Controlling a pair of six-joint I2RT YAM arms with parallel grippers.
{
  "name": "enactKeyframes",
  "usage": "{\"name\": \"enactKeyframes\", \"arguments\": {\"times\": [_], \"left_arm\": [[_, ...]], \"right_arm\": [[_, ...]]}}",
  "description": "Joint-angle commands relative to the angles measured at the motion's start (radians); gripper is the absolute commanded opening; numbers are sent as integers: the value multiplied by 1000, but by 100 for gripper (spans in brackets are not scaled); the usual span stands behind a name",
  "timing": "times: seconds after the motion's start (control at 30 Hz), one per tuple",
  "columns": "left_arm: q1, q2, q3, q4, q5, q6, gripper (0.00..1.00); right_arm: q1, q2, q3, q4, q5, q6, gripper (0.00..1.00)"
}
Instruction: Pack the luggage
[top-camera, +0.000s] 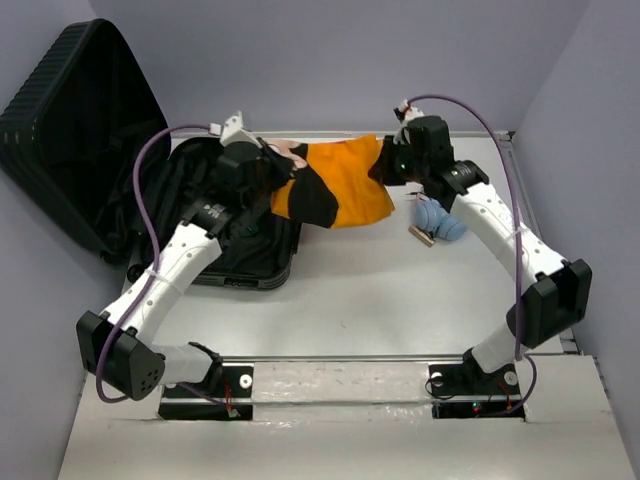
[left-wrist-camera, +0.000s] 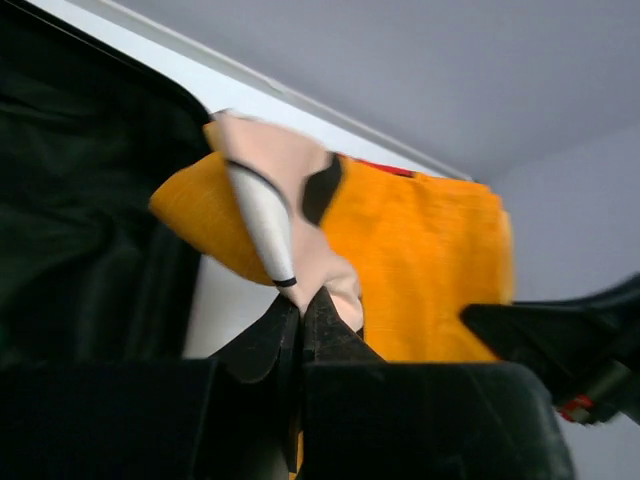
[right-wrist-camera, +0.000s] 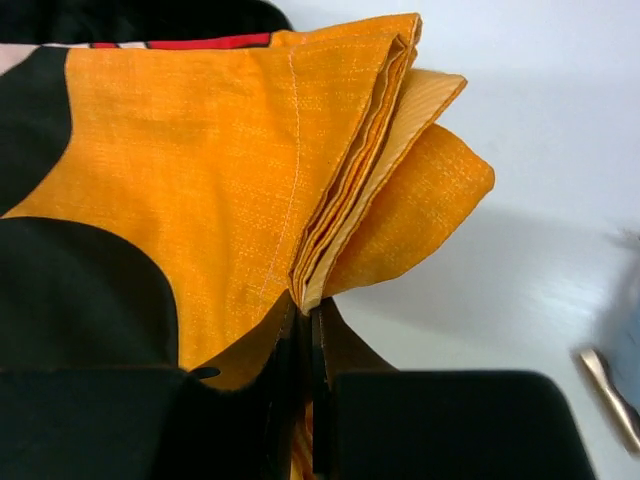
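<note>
Blue item (top-camera: 445, 222) by the right arm is half hidden and unclear. Left gripper (left-wrist-camera: 300, 300) and right gripper (right-wrist-camera: 303, 310) each pinch 1 end of the orange cloth (top-camera: 345, 185). Luggage (top-camera: 80, 130) lies open at left, black ribbed lid propped back, interior dark.

one high overview from behind, two wrist close-ups, all three sharing the orange cloth (top-camera: 345, 182)
</note>
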Motion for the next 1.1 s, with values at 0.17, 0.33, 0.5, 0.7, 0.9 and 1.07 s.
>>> {"name": "enactKeyframes", "arguments": {"times": [0.17,0.33,0.5,0.7,0.9,1.07], "left_arm": [[512,-155,-70,-118,107,91,6],[792,-111,-239,-118,144,126,72],[842,-143,-270,-108,205,188,99],[802,-281,-238,-116,232,197,98],[574,-434,-279,-110,214,234,92],[437,-581,-420,-33,419,275,90]], "right_arm": [[119,465,631,111,-198,105,7],[154,874,1086,122,-267,225,28],[154,978,1121,114,-235,214,100],[154,814,949,107,-229,133,100],[154,491,659,108,-207,0,89],[145,143,118,105,110,-111,46]]}}
